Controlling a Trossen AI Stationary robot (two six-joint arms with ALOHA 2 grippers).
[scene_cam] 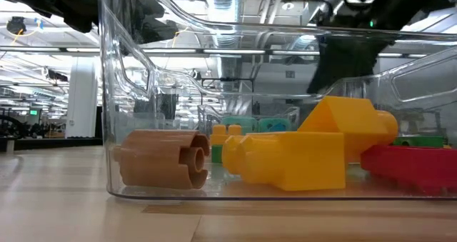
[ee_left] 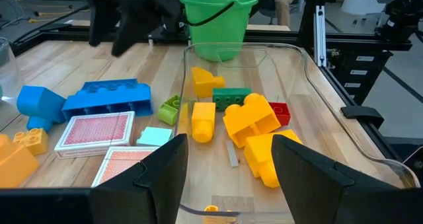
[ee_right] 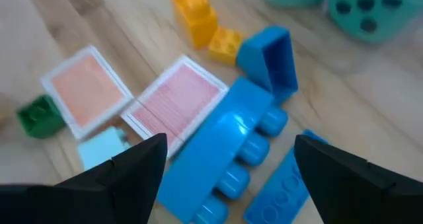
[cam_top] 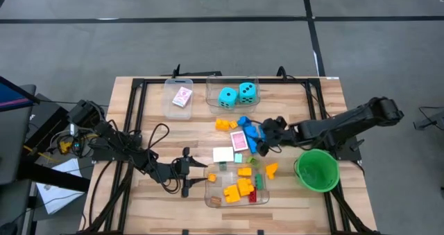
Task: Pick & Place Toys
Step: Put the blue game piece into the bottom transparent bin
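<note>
Two arms over wooden table (cam_top: 139, 214), both grippers empty-handed. Large clear tub (cam_top: 208, 197) at near edge, already holding yellow, red and green bricks. Green bowl (cam_top: 317, 170) just right of it, nothing visible inside. Smaller tub (cam_top: 232, 96) at far edge with two cyan dice (cam_top: 238, 93).

Right gripper (cam_top: 266, 141) poised directly above long blue brick (ee_right: 221, 154), jaws apart and clamped on nothing. Brick's long axis on a diagonal between the open fingers in right wrist view, studs along one side, one end toward angled blue piece, other end toward near edge of that picture. Fingers straddle the short width, so a straight descent looks sufficient. Second blue brick (ee_right: 271, 55) just beyond, near enough to snag.

Left gripper (cam_top: 187, 174) raised over the large tub's left wall, jaws partly apart, holding nothing; farther from the blue brick than the right.

Loose orange brick (cam_top: 223, 125) left of the blue pieces. Small green brick (ee_right: 39, 115) beside the cards.
</note>
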